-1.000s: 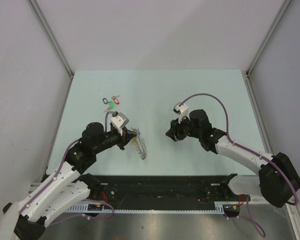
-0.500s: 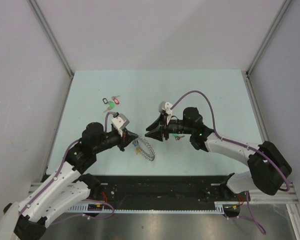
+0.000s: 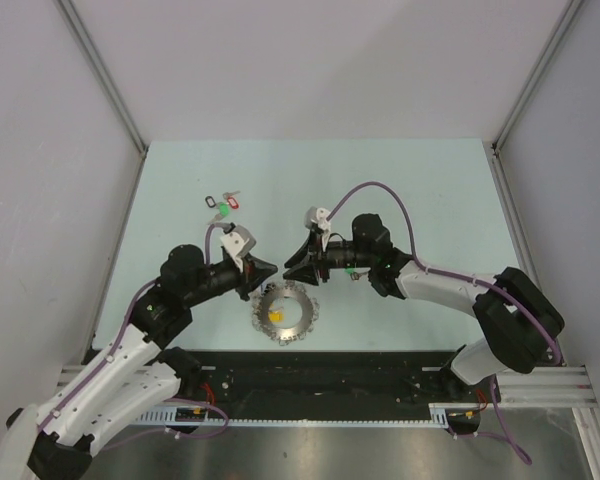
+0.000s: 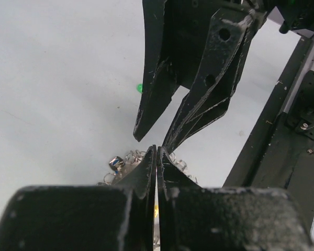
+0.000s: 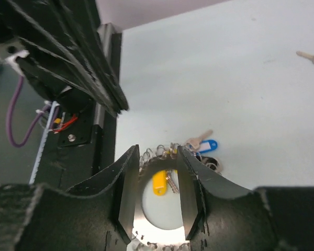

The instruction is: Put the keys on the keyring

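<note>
Keyring (image 3: 302,300): grey coiled-wire donut, yellow tag (image 3: 277,316) within its hole

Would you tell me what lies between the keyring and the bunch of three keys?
The left gripper sits there, seen in the top view.

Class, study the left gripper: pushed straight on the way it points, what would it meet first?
Most likely the left gripper would meet the right gripper, whose open jaws face it tip to tip just ahead; the depth between them is hard to judge.
</note>
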{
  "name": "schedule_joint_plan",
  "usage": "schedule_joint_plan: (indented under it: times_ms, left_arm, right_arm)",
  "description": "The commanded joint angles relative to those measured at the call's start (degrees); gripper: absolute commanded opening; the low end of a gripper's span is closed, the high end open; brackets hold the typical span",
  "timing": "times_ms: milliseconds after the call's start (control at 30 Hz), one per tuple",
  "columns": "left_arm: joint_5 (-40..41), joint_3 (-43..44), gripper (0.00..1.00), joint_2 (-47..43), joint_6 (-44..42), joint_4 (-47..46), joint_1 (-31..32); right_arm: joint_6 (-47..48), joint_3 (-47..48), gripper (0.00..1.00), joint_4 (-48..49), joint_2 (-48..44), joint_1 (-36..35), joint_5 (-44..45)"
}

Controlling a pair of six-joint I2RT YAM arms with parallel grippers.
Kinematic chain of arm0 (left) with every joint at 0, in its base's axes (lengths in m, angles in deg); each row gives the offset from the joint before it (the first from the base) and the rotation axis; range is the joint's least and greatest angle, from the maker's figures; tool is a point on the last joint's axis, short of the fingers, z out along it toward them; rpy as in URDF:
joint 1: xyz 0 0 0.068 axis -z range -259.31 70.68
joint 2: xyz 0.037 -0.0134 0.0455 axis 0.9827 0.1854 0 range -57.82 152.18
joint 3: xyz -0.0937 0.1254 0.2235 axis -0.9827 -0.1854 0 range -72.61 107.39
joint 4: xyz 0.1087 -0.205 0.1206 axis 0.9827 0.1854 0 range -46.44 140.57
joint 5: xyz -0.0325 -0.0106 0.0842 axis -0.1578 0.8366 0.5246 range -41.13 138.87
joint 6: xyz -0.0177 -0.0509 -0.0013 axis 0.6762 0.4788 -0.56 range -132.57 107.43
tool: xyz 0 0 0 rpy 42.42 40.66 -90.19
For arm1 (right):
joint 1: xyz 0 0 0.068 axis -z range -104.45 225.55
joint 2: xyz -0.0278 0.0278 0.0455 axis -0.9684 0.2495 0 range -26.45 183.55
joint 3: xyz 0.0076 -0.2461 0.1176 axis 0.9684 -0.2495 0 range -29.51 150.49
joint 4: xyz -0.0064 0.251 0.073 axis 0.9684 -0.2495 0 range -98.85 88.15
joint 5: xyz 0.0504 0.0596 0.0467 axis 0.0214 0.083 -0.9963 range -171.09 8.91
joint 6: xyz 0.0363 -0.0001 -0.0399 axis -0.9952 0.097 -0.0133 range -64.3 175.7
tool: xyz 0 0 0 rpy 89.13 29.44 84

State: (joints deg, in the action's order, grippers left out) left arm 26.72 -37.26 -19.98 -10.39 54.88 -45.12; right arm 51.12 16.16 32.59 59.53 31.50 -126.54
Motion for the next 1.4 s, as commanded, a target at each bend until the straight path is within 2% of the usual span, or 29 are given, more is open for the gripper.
schedule_joint_plan:
  times_ms: [0, 100, 167, 200, 267, 400, 533, 733, 833, 867, 1000, 1167, 1367]
  left_arm:
    - [2.72, -0.9, 0.13, -1.1, 3.0, -0.15, -0.45]
    - [6.67, -1.78, 0.45, -1.02, 5.29, 1.25, -0.45]
    - [8.78, -0.99, 0.54, -0.41, 6.17, 2.66, -0.53]
    - [9.23, -0.9, 0.64, 0.21, 6.52, 3.1, -0.53]
    - [10.45, -0.81, 0.77, 0.82, 7.57, 3.98, -0.53]
    - [13.18, -0.37, 0.85, 2.32, 9.16, 5.39, -0.53]
    - [13.19, -0.55, 0.84, 4.25, 13.37, 5.21, -0.45]
    - [11.16, -0.82, 0.73, 9.69, 18.03, 3.81, -0.01]
    - [12.91, 0.5, 0.64, 14.26, 18.74, 3.9, 1.57]
    - [13.27, 0.85, 0.59, 15.4, 19.0, 3.72, 2.01]
    - [14.06, 1.56, 0.49, 21.73, 19.8, 2.75, 3.77]
    - [20.38, 1.91, 0.48, 25.69, 20.24, -0.67, 7.55]
    - [21.8, 2.79, 0.48, 32.46, 20.68, -6.37, 9.93]
  right_arm:
    - [1.41, 2.23, 0.41, -9.28, -0.8, 0.11, 9.49]
    - [0.37, 2.06, 0.41, -17.45, -2.47, -0.16, 16.69]
    - [-0.34, 2.05, 0.42, -22.97, -3.09, -0.16, 22.47]
    - [-1.21, 1.97, 0.42, -24.49, -3.18, -0.07, 24.25]
    - [-2.62, 2.05, 0.41, -27.83, -3.01, 0.19, 28.11]
    - [-5.79, 2.05, 0.41, -30.83, -1.6, 0.46, 31.47]
    - [-6.76, 1.97, 0.41, -33.81, -0.98, 0.55, 35.33]
    - [-7.11, 1.44, 0.4, -34.26, -1.6, 1.34, 38.15]
    - [-6.85, 0.04, 0.4, -33.47, -2.3, 1.78, 38.33]
    - [-6.76, -0.49, 0.4, -33.12, -2.56, 1.95, 38.33]
    - [-6.76, -3.3, 0.4, -30.49, -4.32, 3.0, 37.28]
    - [-6.23, -6.11, 0.4, -28.46, -5.64, 4.41, 35.26]
    - [-5.97, -8.23, 0.4, -27.67, -6.96, 5.64, 34.29]
